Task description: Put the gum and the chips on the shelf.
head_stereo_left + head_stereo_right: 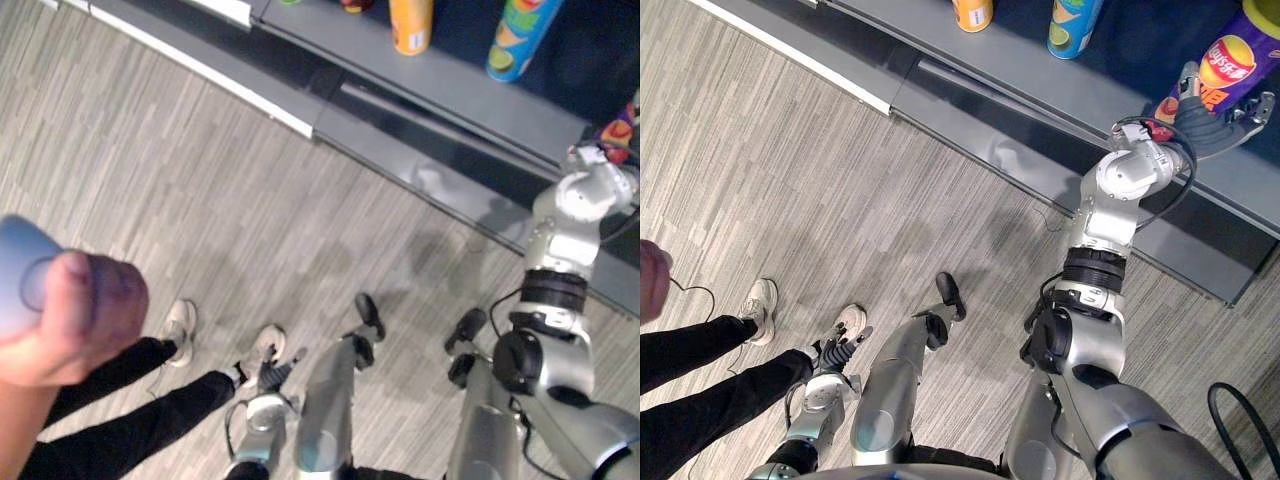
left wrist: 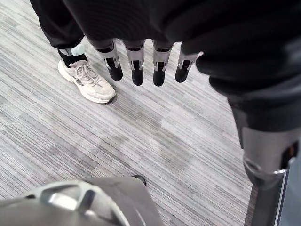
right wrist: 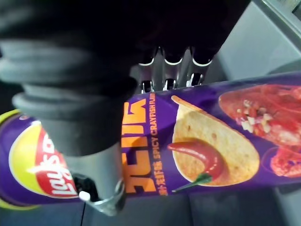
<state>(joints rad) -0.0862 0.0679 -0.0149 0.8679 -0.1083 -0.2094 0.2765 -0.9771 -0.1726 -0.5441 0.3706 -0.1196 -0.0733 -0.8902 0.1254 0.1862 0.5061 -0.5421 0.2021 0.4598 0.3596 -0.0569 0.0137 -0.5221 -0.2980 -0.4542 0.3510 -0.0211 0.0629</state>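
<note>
Left hand point(image 1: 828, 380) hangs low at near left, above grey floor point(image 1: 200, 200). Its fingers point(image 2: 136, 70) are straight and spread, holding nothing. Just left of it stands a person in black trousers point(image 1: 710, 385) and white shoes point(image 1: 758, 305). One shoe is just beside the fingertips in the left wrist view, not touching. At the left edge, the person's hand point(image 1: 80, 320) is closed around a pale blue rounded thing point(image 1: 20, 270); can't tell what it is.

Grey shelf point(image 1: 450, 85) runs across the far side, slanting from far left to right. An orange can point(image 1: 411, 25) stands upright on it, with a blue-green can point(image 1: 520, 38) near it to the right and apart from it.

Right hand point(image 1: 1200, 118) is raised at the shelf, far right. Its fingers point(image 3: 169, 70) and thumb are wrapped around the purple chips point(image 1: 1232, 60), gripping the can at its middle. The can is above the shelf board, well right of the blue-green can. Can't tell if its base touches the shelf.
</note>
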